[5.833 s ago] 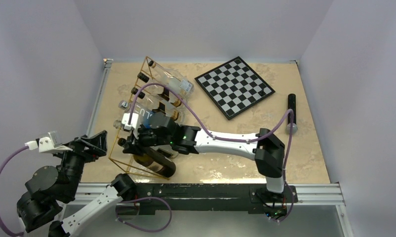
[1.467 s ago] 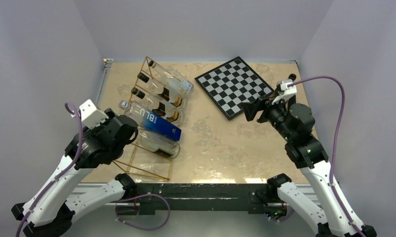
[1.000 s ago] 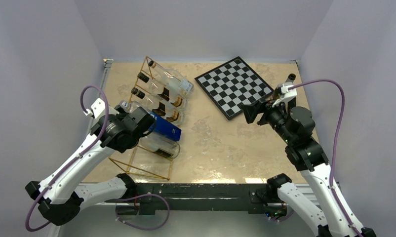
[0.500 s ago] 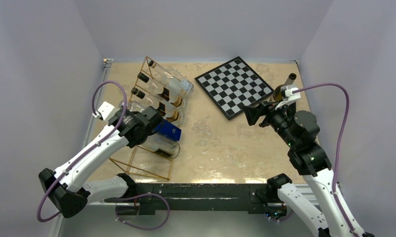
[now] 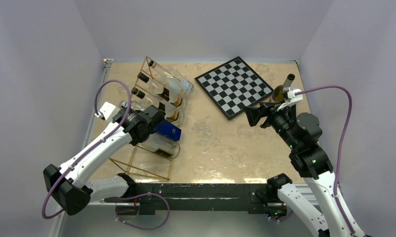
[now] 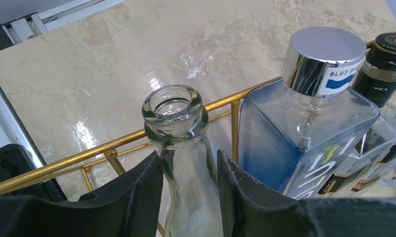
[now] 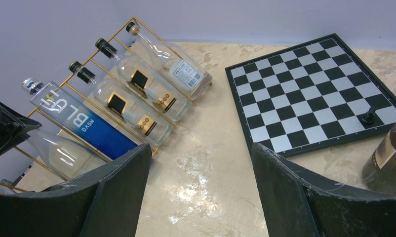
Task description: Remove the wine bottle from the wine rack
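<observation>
The gold wire wine rack [image 5: 141, 173] stands at the left of the table with several bottles lying in its slots. My left gripper [image 6: 189, 158] is at the rack's near-left side, closing on the neck of a clear uncapped glass bottle [image 6: 178, 133]; the black fingers are on either side of the glass. That bottle's body [image 5: 162, 146] lies in a lower slot, beside a blue square bottle [image 6: 295, 128]. A dark wine bottle [image 5: 281, 91] stands upright on the table at the right, behind my right gripper [image 7: 201, 148], which hangs open over bare table.
A black-and-white chessboard [image 5: 234, 86] lies at the back centre-right with one small dark piece [image 7: 368, 116] on it. Three clear, dark-capped bottles [image 5: 161, 94] fill the rack's far slots. A metal rail [image 5: 304, 190] runs along the near edge.
My left arm swung in over the rack's near-left side and its jaws began closing around the clear bottle's neck. The right arm swung far over to the right, beside the dark bottle.
</observation>
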You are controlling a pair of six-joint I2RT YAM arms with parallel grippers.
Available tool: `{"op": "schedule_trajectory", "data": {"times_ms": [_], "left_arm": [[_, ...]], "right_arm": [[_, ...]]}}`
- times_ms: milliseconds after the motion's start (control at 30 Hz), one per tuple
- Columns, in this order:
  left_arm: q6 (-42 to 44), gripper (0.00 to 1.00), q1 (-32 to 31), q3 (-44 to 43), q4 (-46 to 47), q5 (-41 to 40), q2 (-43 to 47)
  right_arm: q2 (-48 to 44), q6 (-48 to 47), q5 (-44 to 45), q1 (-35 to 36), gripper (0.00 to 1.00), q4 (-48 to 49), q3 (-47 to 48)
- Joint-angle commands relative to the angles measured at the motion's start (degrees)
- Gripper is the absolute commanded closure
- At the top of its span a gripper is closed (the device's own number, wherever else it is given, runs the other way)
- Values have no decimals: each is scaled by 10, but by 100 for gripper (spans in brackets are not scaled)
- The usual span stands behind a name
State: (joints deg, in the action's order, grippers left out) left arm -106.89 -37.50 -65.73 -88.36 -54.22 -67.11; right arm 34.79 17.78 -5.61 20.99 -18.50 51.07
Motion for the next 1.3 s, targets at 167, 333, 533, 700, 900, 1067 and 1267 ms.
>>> {"op": "schedule_trajectory", "data": {"times_ms": [167, 333, 533, 700, 900, 1067, 1267], "left_arm": [[5, 86, 4, -12, -10, -8, 11], [-2, 100, 2, -28, -36, -9, 16], [0, 100, -6, -54, -67, -17, 46], [35, 100, -8, -73, -67, -16, 85], [146, 100, -13, -81, -17, -12, 124], [244, 100, -16, -68, 46, 9, 162], [440, 100, -18, -51, 169, 90, 206]], "right_arm": [[-25, -16, -6, 3, 19, 18, -10], [-34, -22, 5, 2, 6, 17, -16], [-33, -25, 11, 3, 1, 9, -13], [-35, -23, 16, 2, 1, 8, -14], [-36, -20, 18, 3, 1, 4, -16], [-41, -19, 22, 3, 1, -2, -14], [-45, -17, 21, 2, 1, -7, -15]]}}
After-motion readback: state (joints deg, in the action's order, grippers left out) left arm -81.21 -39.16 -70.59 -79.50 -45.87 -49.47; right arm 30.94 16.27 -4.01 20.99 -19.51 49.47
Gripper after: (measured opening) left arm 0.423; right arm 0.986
